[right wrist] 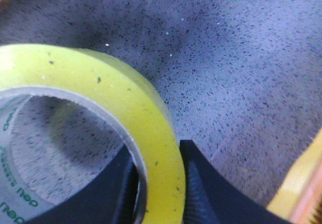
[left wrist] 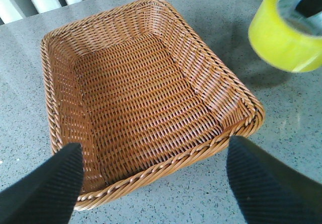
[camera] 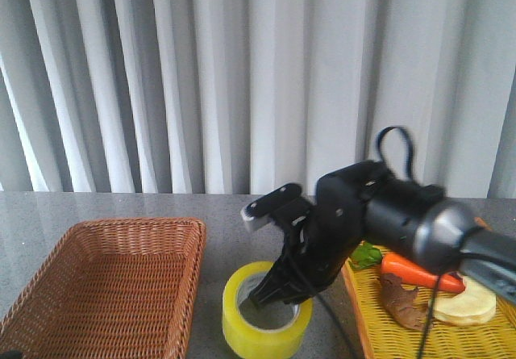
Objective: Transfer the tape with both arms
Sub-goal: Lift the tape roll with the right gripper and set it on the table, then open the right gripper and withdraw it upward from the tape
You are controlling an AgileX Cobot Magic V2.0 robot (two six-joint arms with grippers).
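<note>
The tape [camera: 242, 328] is a wide yellow roll with a white printed core, in front of centre above the grey table. My right gripper [camera: 276, 294] is shut on its wall. In the right wrist view, one finger sits inside the core and the other [right wrist: 201, 183] presses the outside of the tape [right wrist: 126, 108]. The roll looks tilted, with a shadow beneath it. My left gripper [left wrist: 156, 158] is open and holds nothing, its fingers [left wrist: 50, 183] spread over the near rim of the wicker basket [left wrist: 151, 2]. From there the tape [left wrist: 282, 38] lies beyond the basket's corner.
The brown wicker basket [camera: 173, 294] stands just left of the tape. A yellow woven tray [camera: 363, 327] on the right holds a carrot [camera: 419, 274], a green item [camera: 367, 256], a brown piece [camera: 403, 302] and a pale yellow crescent toy [camera: 468, 306]. White curtains hang behind.
</note>
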